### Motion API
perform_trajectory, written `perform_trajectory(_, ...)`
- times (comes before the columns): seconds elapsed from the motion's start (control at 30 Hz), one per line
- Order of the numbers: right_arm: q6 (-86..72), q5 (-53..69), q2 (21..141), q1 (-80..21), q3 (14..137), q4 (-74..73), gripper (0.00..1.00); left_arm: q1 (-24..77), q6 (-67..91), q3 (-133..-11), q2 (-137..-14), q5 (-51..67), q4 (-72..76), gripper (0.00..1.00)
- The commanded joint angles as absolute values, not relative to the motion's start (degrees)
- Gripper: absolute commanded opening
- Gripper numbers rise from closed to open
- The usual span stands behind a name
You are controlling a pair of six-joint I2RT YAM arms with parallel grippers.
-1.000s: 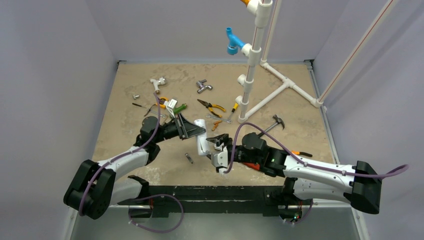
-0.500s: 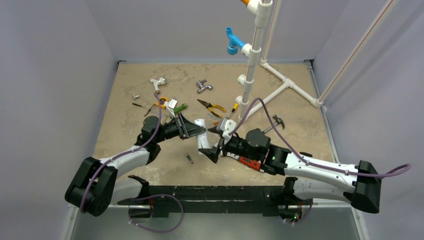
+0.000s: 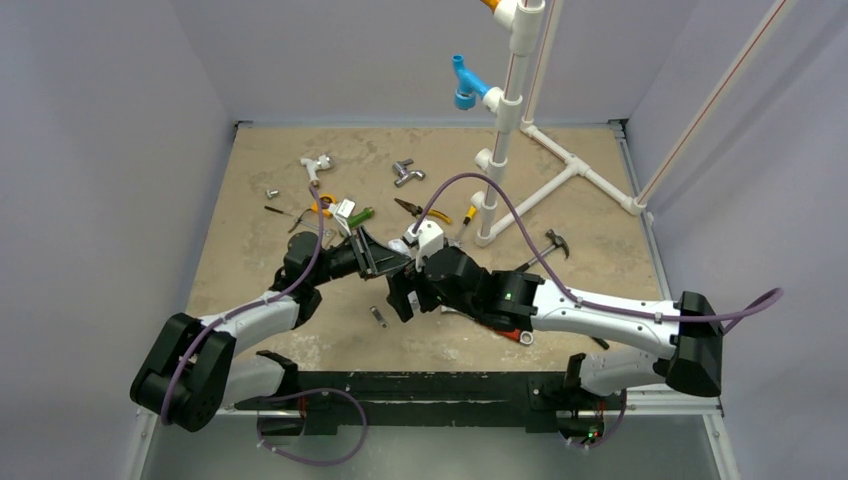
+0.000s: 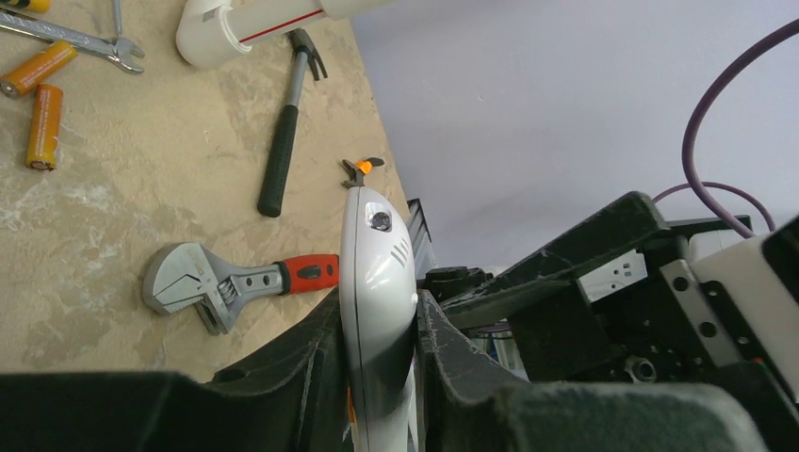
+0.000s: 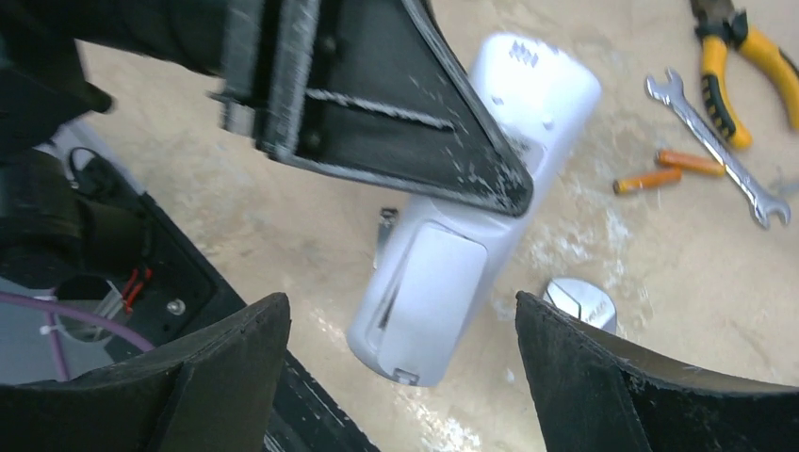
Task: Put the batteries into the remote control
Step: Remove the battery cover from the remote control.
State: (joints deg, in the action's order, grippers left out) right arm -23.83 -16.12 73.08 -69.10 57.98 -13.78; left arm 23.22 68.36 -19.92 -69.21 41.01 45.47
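My left gripper (image 4: 377, 303) is shut on the remote control (image 4: 377, 273), a white handset held edge-on between its black fingers above the table. In the right wrist view the remote control (image 5: 452, 273) shows its plain white back with a rectangular cover panel (image 5: 441, 282) on it. My right gripper (image 5: 400, 315) stands wide open just over the remote's lower end, touching nothing. Two orange batteries (image 5: 671, 169) lie side by side on the table beside a spanner (image 5: 721, 151); in the left wrist view the batteries (image 4: 42, 99) lie at the far left. In the top view my right gripper (image 3: 400, 295) hides the remote.
A hammer (image 3: 545, 245), yellow-handled pliers (image 3: 422, 212) and a white pipe frame (image 3: 500, 150) lie beyond the arms. A red-handled adjustable wrench (image 4: 236, 281) lies under the right arm. A small metal cylinder (image 3: 378, 316) sits near the front edge.
My right gripper has turned in place at the remote, and its jaws have opened wide. The left arm has held still with the remote.
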Motion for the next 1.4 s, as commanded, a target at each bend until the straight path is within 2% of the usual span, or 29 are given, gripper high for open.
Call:
perform_trajectory(0.0, -30.4, -19.7, 73.4, -69.1, 60.2, -18.9, 0.85, 23.1, 67.5, -21.3, -68.5, 40.8, 47.4, 0.00)
perform_trajectory(0.57, -32.4, -17.3, 75.0, -69.2, 59.5, -18.4, 0.54, 23.1, 67.2, -21.3, -68.0, 40.7, 47.0, 0.00)
perform_trajectory(1.37, -31.7, -19.9, 75.2, -69.2, 58.4, -18.0, 0.33, 23.1, 67.1, -21.1, -67.7, 40.6, 47.3, 0.00)
